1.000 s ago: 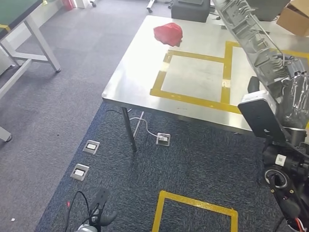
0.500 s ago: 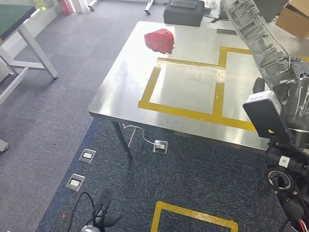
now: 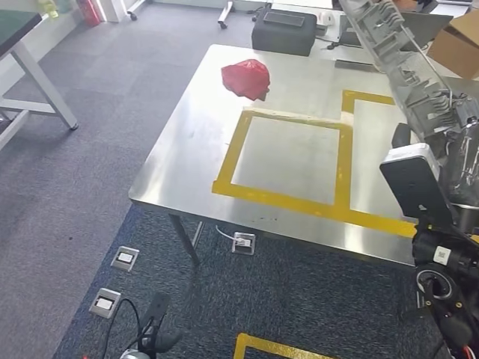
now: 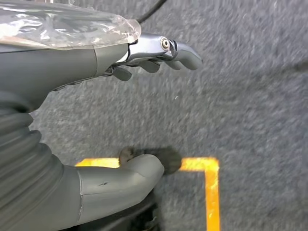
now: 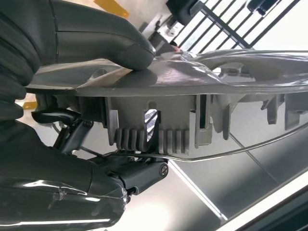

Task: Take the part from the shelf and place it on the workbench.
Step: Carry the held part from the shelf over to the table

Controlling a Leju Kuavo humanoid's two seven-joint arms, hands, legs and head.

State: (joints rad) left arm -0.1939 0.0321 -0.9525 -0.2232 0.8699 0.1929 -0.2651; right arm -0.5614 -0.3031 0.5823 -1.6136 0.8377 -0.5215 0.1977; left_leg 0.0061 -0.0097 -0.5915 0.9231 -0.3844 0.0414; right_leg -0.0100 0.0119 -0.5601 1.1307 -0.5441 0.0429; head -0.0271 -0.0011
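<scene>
Part (image 3: 404,71): long grey moulded plastic piece, ribbed and clipped, thin wire alongside; pinched by the right hand (image 5: 91,110), extending beyond it over the desk (image 3: 186,149). Left hand (image 4: 109,110) spread, holding nothing.

Workbench: a steel-topped table (image 3: 186,149) standing on dark blue carpet (image 3: 316,292).
Markings on top: yellow tape rectangles (image 3: 282,200) outlining bare steel.
Lying on it: a crumpled red cloth (image 3: 246,78) near the far edge, apart from the tape.
Floor beneath: grey outlet boxes (image 3: 125,257) and a white cable (image 3: 224,234).
</scene>
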